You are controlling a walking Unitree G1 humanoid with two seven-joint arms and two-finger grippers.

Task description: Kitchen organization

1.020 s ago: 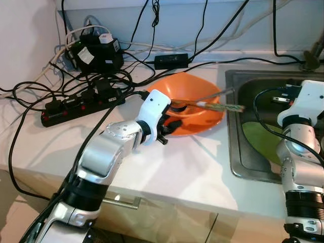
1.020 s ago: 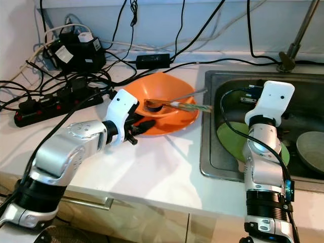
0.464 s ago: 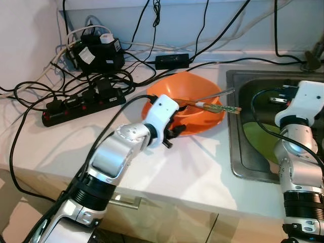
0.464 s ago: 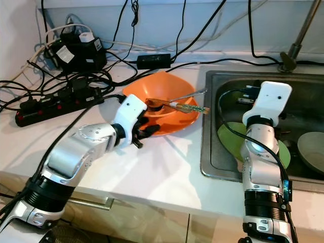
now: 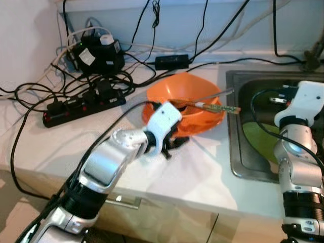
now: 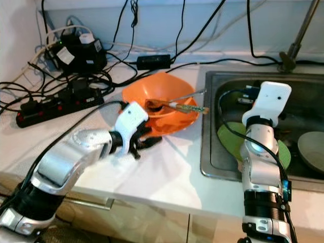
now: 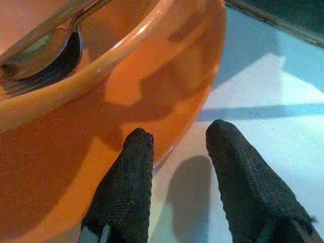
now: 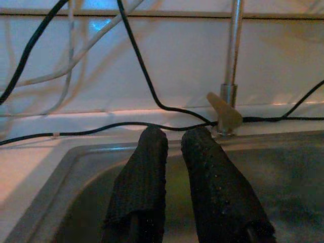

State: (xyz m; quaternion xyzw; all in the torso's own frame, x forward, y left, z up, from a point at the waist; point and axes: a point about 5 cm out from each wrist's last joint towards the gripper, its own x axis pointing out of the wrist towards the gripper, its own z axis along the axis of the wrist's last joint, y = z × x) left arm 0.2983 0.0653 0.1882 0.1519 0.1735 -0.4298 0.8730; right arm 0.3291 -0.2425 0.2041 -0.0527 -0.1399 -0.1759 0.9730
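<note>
An orange bowl (image 5: 195,117) sits on the white counter (image 5: 197,172) beside the sink. A dark spoon (image 6: 154,105) and a utensil with a patterned handle (image 5: 220,108) lie in it, the handle jutting over the rim toward the sink. My left gripper (image 5: 178,142) is low on the counter at the bowl's near-left side. In the left wrist view it (image 7: 174,147) is open, its fingers (image 7: 132,172) close to the bowl's outer wall (image 7: 101,116) and nothing between them. My right gripper (image 8: 173,135) is shut and held above the sink, pointing at the back wall.
The steel sink (image 5: 234,136) holds a green plate (image 5: 255,137) and a grey bowl (image 6: 311,147). A faucet (image 6: 294,43) stands behind it. A power strip (image 5: 76,104), adapters (image 5: 96,50) and many black cables crowd the counter's back left.
My left gripper has slid from the bowl's left rim down and toward the counter's near edge, by the bowl's base. The right arm has stayed put.
</note>
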